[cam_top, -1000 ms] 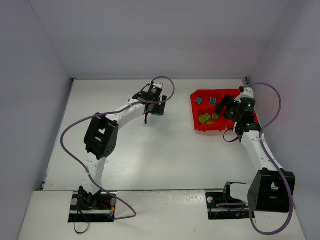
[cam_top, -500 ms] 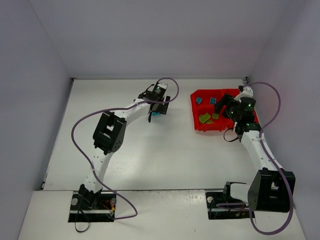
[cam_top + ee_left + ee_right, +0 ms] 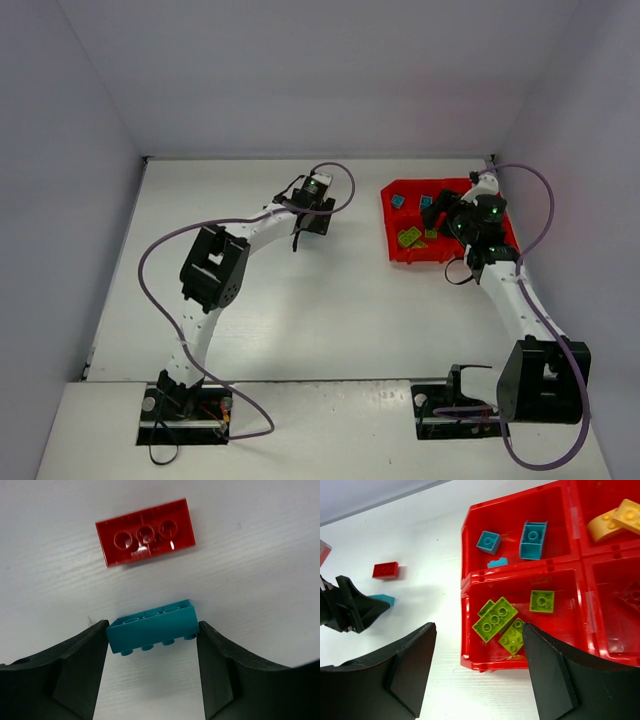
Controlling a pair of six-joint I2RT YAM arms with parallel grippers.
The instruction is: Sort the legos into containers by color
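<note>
One cyan lego lengthwise between fingers

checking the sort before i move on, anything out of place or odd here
Two bricks are outside the tray: a red brick lies upside down on the table, and a cyan brick sits tilted in the left gripper. Within the tray, the colours in view are kept apart.

tray far right, loose brick beyond held brick

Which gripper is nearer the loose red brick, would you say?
Left. The left gripper, holding a cyan brick, is beside the red brick; the right gripper hangs over the tray.
</note>
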